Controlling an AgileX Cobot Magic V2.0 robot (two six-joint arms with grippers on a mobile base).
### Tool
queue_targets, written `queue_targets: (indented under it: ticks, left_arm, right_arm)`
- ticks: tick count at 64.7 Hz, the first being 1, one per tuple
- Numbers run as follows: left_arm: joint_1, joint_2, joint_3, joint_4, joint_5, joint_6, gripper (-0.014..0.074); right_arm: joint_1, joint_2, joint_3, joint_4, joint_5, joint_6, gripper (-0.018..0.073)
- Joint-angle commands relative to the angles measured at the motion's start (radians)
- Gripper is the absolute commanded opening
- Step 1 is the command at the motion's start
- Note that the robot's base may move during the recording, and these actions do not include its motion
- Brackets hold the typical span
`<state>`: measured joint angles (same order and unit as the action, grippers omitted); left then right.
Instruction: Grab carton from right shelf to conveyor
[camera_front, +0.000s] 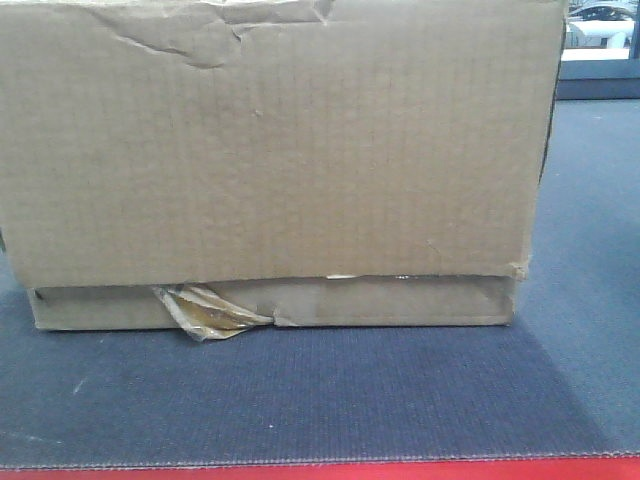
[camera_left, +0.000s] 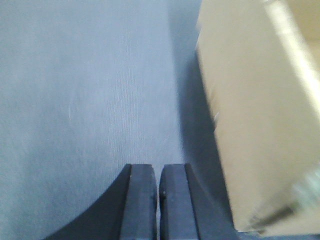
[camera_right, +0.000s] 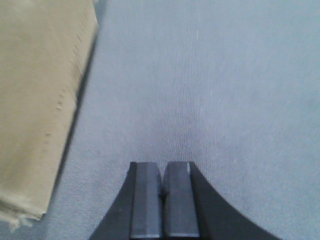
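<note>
On grey belt (camera_front: 300, 400): shut carton (camera_front: 270, 150).

One carton (camera_front: 270, 150) with one torn strip of tape (camera_front: 205, 310) at its lower edge, resting on one grey ribbed conveyor surface (camera_front: 300, 400); two grippers, left (camera_left: 158, 187) and right (camera_right: 162, 185).

The carton (camera_front: 270, 150) is matt brown corrugated cardboard, creased near its top edge, with a torn strip of glossy tape (camera_front: 205, 310) peeling at the bottom flap. It sits on a blue-grey belt (camera_front: 300, 400) with a fine ribbed, woven-looking matt surface. The gripper fingers (camera_left: 142, 205) look like smooth dark matt plastic.
</note>
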<state>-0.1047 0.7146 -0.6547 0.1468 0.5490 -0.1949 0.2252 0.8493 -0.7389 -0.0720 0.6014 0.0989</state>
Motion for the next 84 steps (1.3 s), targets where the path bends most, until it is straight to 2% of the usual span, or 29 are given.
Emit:
queue_targets:
  ticks: [1,17,30,43,84]
  left_arm:
    - [0.004,-0.148,0.069,0.006,-0.066,0.009,0.0021]
    - [0.004,-0.499,0.159,0.070,-0.067,0.009,0.0021]
    - [0.004,-0.659,0.218,0.072,-0.067,0.009,0.0021]
    - [0.004,-0.689,0.250,0.072,-0.067,0.009,0.0021]
    - [0.004,-0.689,0.250,0.072,-0.067,0.009,0.0021]
  right_arm:
    - [-0.006,-0.123,0.073,-0.010,-0.086,-0.004,-0.0069]
    - [-0.006,-0.465,0.226,-0.010,-0.130,-0.004,-0.0069]
    - [-0.006,-0.694,0.315,-0.010,-0.172,-0.004,-0.0069]
    - [-0.006,-0.798,0.381,-0.012,-0.214,-0.004,-0.0069]
    - [-0.006,-0.800,0.382,-0.012,-0.229,-0.004,-0.0069]
